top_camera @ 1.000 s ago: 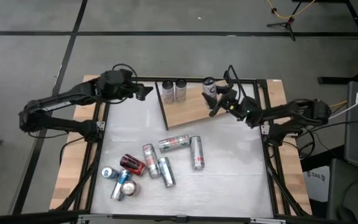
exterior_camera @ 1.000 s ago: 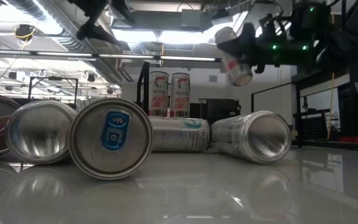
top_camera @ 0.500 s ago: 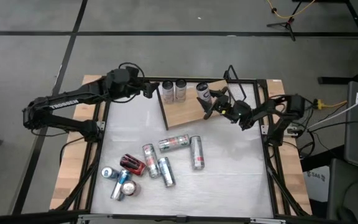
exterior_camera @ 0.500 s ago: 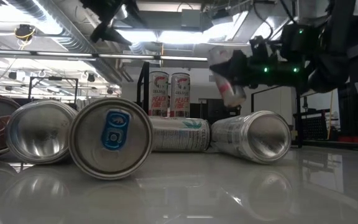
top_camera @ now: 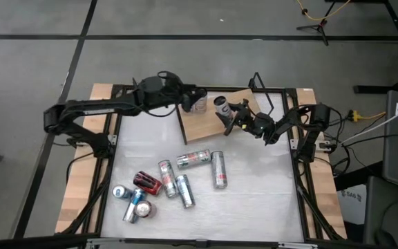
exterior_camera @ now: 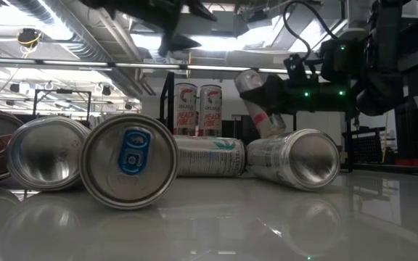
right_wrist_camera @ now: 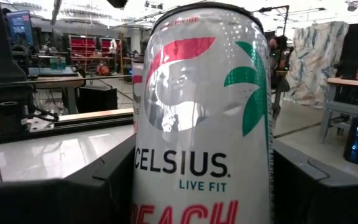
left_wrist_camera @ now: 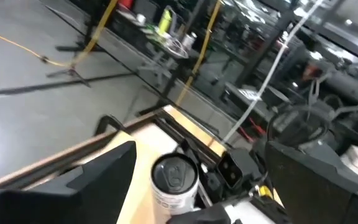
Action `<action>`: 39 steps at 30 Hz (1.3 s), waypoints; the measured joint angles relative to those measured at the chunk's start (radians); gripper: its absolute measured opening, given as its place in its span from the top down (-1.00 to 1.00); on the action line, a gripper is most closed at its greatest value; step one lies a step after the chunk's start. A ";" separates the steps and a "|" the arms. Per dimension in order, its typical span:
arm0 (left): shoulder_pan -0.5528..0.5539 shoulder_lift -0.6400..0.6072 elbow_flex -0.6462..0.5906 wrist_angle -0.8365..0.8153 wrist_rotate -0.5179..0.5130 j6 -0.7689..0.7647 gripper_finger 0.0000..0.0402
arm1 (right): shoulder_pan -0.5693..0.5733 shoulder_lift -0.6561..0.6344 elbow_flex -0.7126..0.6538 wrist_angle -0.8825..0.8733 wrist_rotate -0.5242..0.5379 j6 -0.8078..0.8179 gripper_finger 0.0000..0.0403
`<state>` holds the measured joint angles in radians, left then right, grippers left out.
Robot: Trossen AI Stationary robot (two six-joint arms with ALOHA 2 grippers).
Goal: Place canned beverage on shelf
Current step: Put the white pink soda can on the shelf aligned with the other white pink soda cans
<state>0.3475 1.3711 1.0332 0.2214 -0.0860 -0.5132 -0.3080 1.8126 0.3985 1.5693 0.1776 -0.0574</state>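
My right gripper [top_camera: 232, 119] is shut on a white Celsius can [top_camera: 221, 105] above the shelf [top_camera: 202, 126], a light-brown board with a black wire frame at the table's far middle. In the low view the can [exterior_camera: 260, 101] leans, its top toward the table's left. My left gripper [top_camera: 189, 101] is open and empty. It hovers over the shelf's far left corner, where two matching cans [exterior_camera: 198, 109] stand upright. The left wrist view looks at the held can's top [left_wrist_camera: 174, 176]. My right gripper pinches the can's side wall [right_wrist_camera: 166, 186] between its two fingers [right_wrist_camera: 101, 190], one on either side. The fingers come from the table's right, about level, and lie across the can. The can is tilted and held above the shelf board.
Several cans [top_camera: 164, 181] lie on their sides on the white tabletop [top_camera: 254, 200] near the front left; two show large in the low view [exterior_camera: 129, 161]. The black table frame [top_camera: 299, 173] runs along both sides. The shelf board right of the two upright cans is bare.
My right gripper has carried the can toward the table's left and downward over the shelf, and the can now leans with its top toward the left. My left gripper has moved toward the table's right, over the two upright cans.
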 joint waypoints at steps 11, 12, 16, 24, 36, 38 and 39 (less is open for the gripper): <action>0.004 0.174 0.210 -0.162 0.108 0.105 -0.74 | 0.000 0.000 0.001 -0.001 -0.068 0.001 -0.28; 0.004 0.191 0.245 -0.223 0.107 0.114 -0.74 | 0.000 0.000 0.001 -0.001 -0.067 0.001 -0.28; 0.004 0.266 0.393 -0.447 0.107 0.143 -0.74 | 0.000 0.000 0.001 -0.002 -0.105 0.000 -0.28; -0.003 0.351 0.520 -0.578 0.134 0.059 -0.74 | 0.001 0.000 0.001 -0.002 -0.145 0.000 -0.28; -0.030 0.351 0.521 -0.621 0.133 -0.085 -0.74 | 0.001 0.000 0.065 -0.005 -0.204 -0.003 -0.28; -0.035 0.351 0.521 -0.641 0.133 -0.088 -0.74 | 0.001 0.000 0.073 -0.010 -0.215 -0.003 -0.28; -0.036 0.351 0.521 -0.650 0.131 -0.088 -0.74 | 0.001 0.000 0.076 -0.015 -0.219 -0.003 -0.28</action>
<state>0.3110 1.7226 1.5539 -0.4289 0.0450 -0.6016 -0.3073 1.8126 0.4750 1.5539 -0.0418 -0.0606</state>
